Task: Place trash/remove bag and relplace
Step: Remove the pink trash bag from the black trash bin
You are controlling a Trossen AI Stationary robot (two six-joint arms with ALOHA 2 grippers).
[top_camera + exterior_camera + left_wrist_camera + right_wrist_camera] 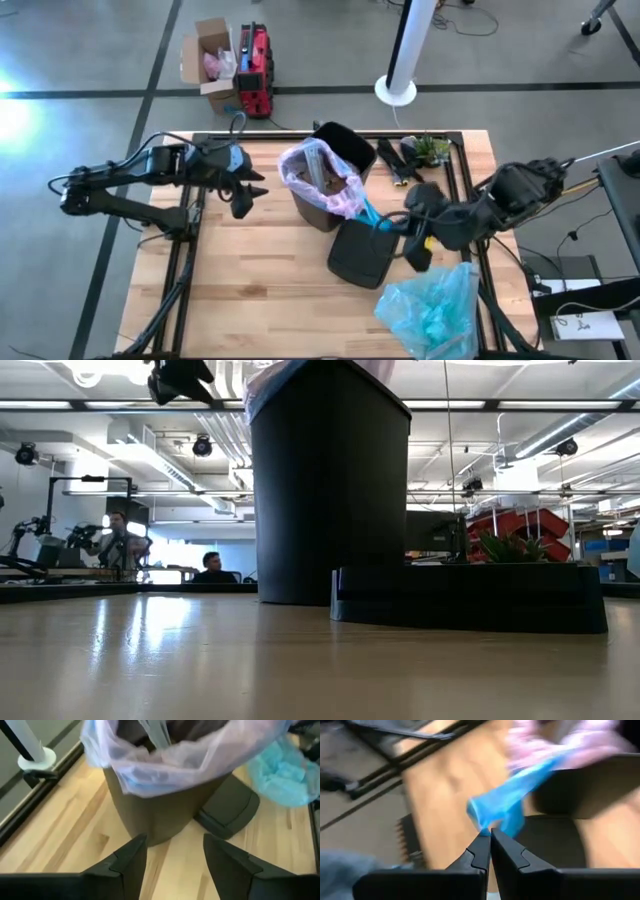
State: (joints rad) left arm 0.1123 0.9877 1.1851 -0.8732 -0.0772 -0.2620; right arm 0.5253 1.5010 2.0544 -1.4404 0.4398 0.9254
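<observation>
- The black bin (318,200) stands near the middle of the bench (230,290), with the pink-lavender bag (315,165) folded over its rim; brown paper trash (330,185) shows inside the mouth.
- The right tool (490,834) has its fingers pressed together on a blue tie (507,802) of that bag, beside the bin and above the black lid (362,255) lying flat on the bench.
- The left tool (172,852) hangs with its fingers spread and empty, a little way off the bin's other side, pointing at the wall below the liner's edge.
- The light blue replacement bag (435,305) sits crumpled at the near right corner of the bench, apart from the bin.
- I judge the step in hand to be pulling the liner out. To do it well, the right tool should draw the tie up and slightly inward, not sideways, so the bin is not tipped.
- The left tool could steady the bin wall or take the opposite rim of the liner, so the mouth gathers and nothing spills.
- A slow lift seems wise; the plastic looks thin and may tear at the tie.
</observation>
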